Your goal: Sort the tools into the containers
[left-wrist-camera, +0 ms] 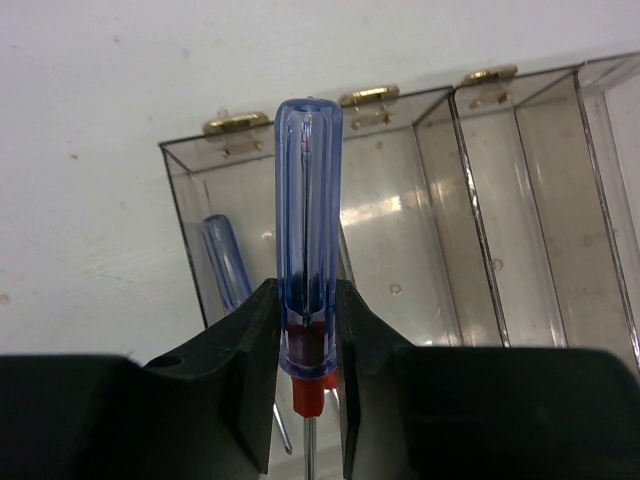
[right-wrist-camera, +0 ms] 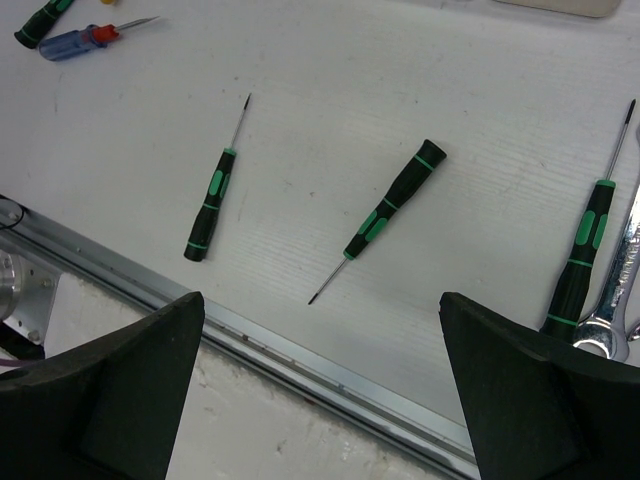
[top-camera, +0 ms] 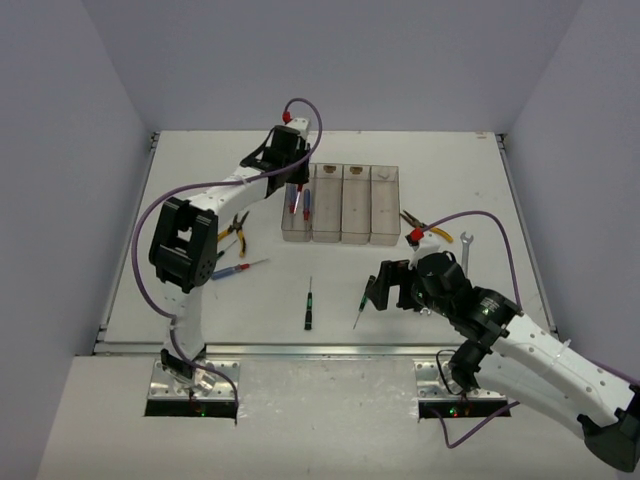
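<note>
My left gripper (left-wrist-camera: pixel 308 350) is shut on a blue-handled screwdriver (left-wrist-camera: pixel 308 230) just above its red collar, handle pointing up. It hangs over the leftmost of the containers (left-wrist-camera: pixel 440 200), where two other blue screwdrivers lie inside. From above, the left gripper (top-camera: pixel 291 187) sits over the row of bins (top-camera: pixel 357 215). My right gripper (right-wrist-camera: pixel 325 390) is open and empty, low over the table's front edge. Ahead of it lie three black-and-green screwdrivers (right-wrist-camera: pixel 209 205) (right-wrist-camera: pixel 392 203) (right-wrist-camera: pixel 583 250) and a silver wrench (right-wrist-camera: pixel 620 270).
On the left of the table lie a blue screwdriver (top-camera: pixel 235 269) and yellow-handled pliers (top-camera: pixel 236 232). A second pair of pliers (top-camera: pixel 425 228) and a wrench (top-camera: pixel 467 250) lie right of the bins. A metal rail (right-wrist-camera: pixel 300 345) runs along the table's front edge.
</note>
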Motion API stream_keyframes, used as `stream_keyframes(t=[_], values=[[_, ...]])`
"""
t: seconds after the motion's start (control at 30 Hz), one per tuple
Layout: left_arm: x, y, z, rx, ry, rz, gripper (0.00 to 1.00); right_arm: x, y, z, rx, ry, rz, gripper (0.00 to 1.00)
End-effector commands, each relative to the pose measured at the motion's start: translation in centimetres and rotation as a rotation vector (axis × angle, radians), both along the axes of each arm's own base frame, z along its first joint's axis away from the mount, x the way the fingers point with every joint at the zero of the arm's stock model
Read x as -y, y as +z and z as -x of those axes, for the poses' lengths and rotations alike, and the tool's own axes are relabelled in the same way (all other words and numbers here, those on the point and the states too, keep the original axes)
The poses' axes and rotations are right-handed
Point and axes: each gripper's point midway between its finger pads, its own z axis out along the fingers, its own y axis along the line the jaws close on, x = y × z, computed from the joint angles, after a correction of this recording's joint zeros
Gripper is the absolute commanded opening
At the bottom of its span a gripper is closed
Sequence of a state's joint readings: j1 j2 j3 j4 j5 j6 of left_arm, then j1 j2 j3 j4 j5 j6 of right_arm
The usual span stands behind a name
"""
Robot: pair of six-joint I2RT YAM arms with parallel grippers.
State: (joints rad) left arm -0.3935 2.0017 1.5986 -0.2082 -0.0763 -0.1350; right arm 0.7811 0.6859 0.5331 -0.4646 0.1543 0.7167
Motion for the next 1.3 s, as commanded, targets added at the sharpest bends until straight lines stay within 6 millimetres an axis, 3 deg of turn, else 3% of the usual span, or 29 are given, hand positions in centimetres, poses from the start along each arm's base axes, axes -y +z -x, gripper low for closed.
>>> stream_keyframes(t=[0.0, 0.1, 0.23, 0.33, 0.43, 0.47, 0.5, 0.53, 0.57, 0.67, 0.73, 0.83, 1.0, 1.13, 1.27], values=[[2.0, 3.2, -0.6, 0.059, -0.044, 0.073, 0.26, -0.2, 0.5, -0.6, 0.028, -0.003, -0.004, 0.99], [1.3, 2.2, -0.4, 0.028, 0.01, 0.074, 0.47, -0.4, 0.4, -0.5, 0.021, 0.006, -0.004, 0.99], [0.2, 2.0, -0.2, 0.009, 0.08, 0.069, 0.66, -0.4, 0.4, -0.5, 0.023, 0.005, -0.005, 0.99], [-1.0, 3.3, 0.2, 0.007, 0.148, 0.072, 0.75, -0.4, 0.5, -0.6, 0.026, 0.003, -0.002, 0.99], [-2.5, 4.6, 2.0, -0.014, 0.233, 0.08, 0.84, -0.3, 0.5, -0.7, 0.027, 0.005, 0.004, 0.99], [-3.8, 6.3, 3.0, 0.009, 0.302, 0.083, 0.89, -0.3, 0.5, -0.7, 0.029, 0.004, 0.007, 0.99], [-4.7, 6.5, 4.0, -0.001, 0.353, 0.091, 1.0, -0.3, 0.4, -0.7, 0.027, 0.003, 0.011, 0.99], [-6.5, 6.2, 6.1, -0.033, 0.462, 0.111, 1.0, -0.3, 0.3, -0.7, 0.027, 0.004, 0.015, 0.99], [-7.0, 4.3, 7.5, -0.091, 0.517, 0.119, 1.0, -0.3, 0.3, -0.8, 0.029, 0.005, 0.016, 0.99], [-10.7, 2.4, 13.3, -0.16, 0.861, 0.265, 1.0, -0.3, 0.1, -0.8, 0.022, 0.006, 0.021, 0.99], [-12.7, -0.1, 17.0, -0.227, 1.031, 0.28, 1.0, -0.5, -0.1, -0.7, 0.015, 0.009, 0.016, 0.99], [-14.2, -3.0, 20.9, -0.322, 1.256, 0.309, 0.99, -0.9, -0.3, -0.5, 0.004, 0.02, -0.006, 0.99], [-16.0, -7.9, 23.4, -0.457, 1.443, 0.33, 0.91, -1.4, -1.1, -0.1, -0.027, 0.037, -0.024, 0.99], [-17.5, -9.5, 23.6, -0.517, 1.514, 0.335, 0.9, -1.1, -1.5, 0.1, -0.037, 0.04, -0.001, 0.99], [-17.8, -10.5, 23.4, -0.518, 1.519, 0.356, 0.88, -0.8, -1.7, -0.1, -0.028, 0.033, 0.018, 0.99]])
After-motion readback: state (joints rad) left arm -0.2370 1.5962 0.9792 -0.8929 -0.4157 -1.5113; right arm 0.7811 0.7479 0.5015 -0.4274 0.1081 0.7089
